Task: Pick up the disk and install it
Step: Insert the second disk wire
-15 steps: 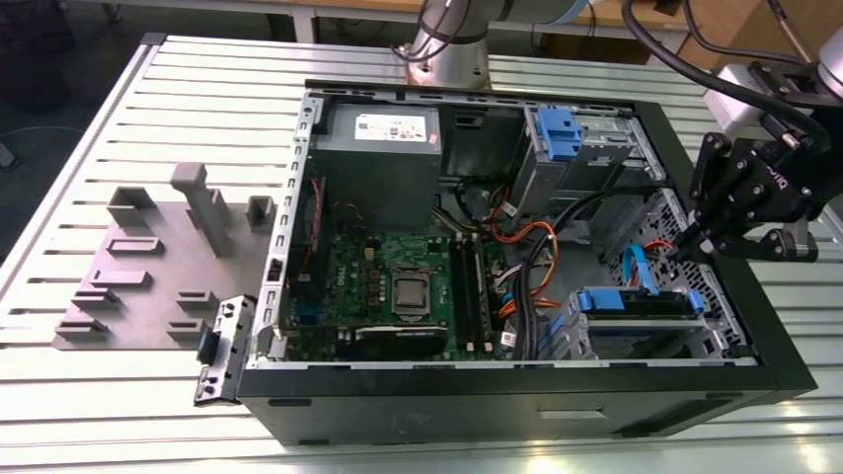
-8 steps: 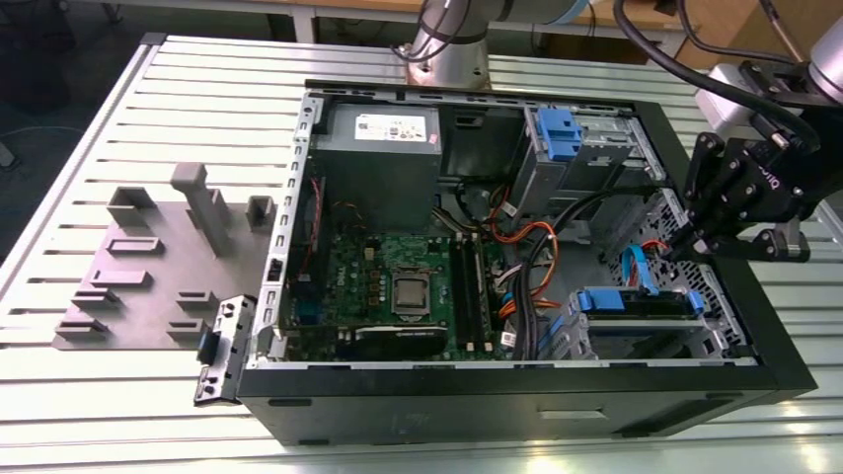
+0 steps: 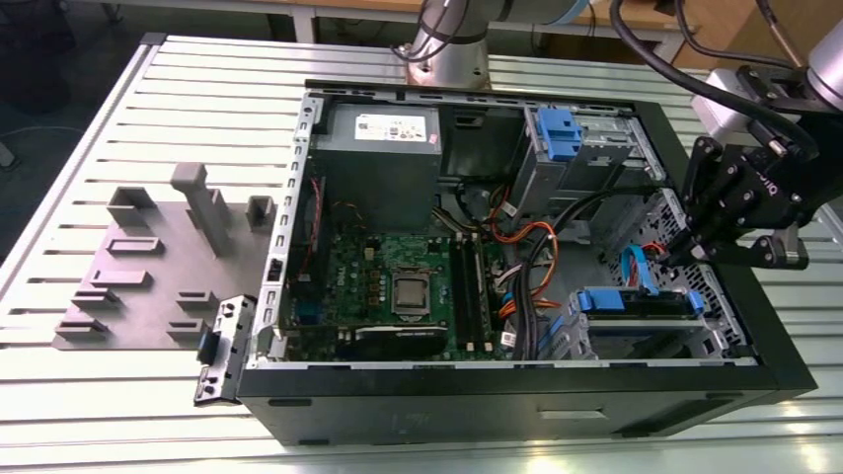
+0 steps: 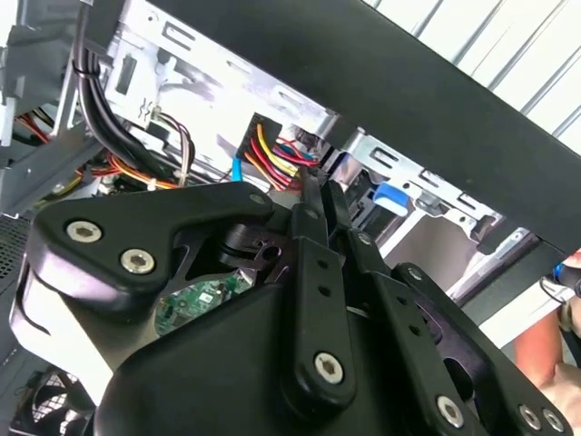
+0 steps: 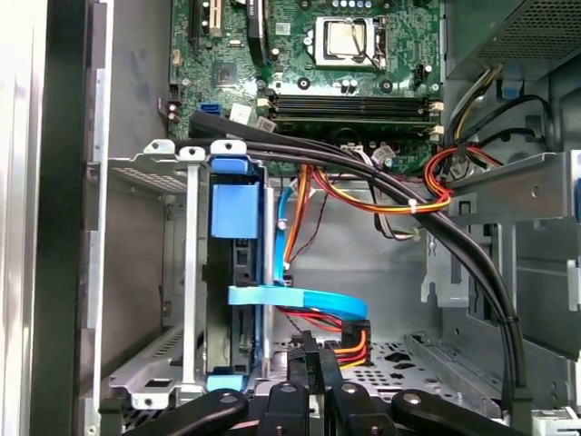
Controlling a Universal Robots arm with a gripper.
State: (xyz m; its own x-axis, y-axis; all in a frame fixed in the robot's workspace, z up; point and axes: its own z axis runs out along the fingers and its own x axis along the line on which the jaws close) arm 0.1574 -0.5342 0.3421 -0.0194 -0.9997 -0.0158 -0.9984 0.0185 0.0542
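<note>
The disk [image 3: 639, 301], held in its bright blue carrier, sits in the metal drive cage [image 3: 658, 341] at the near corner of the open computer case on the exterior view's right. In the first wrist view the disk [image 5: 234, 272] shows edge-on between the cage walls, with a flat blue cable [image 5: 300, 300] running from it. My gripper [image 3: 678, 255] hangs just above the cage beside the case wall. Its black fingers [image 5: 313, 368] are nearly shut, most likely with something thin between them. In the second wrist view the gripper [image 4: 318, 195] points into the case toward coloured wires.
A grey power-supply box [image 3: 382, 138], the motherboard [image 3: 395, 276] and a thick black cable bundle [image 5: 381, 182] fill the case. Another blue-tabbed carrier [image 3: 560, 128] sits in the far bay. A grey fixture plate [image 3: 158, 267] lies on the exterior view's left. A hand [image 4: 567, 300] is at the case's edge.
</note>
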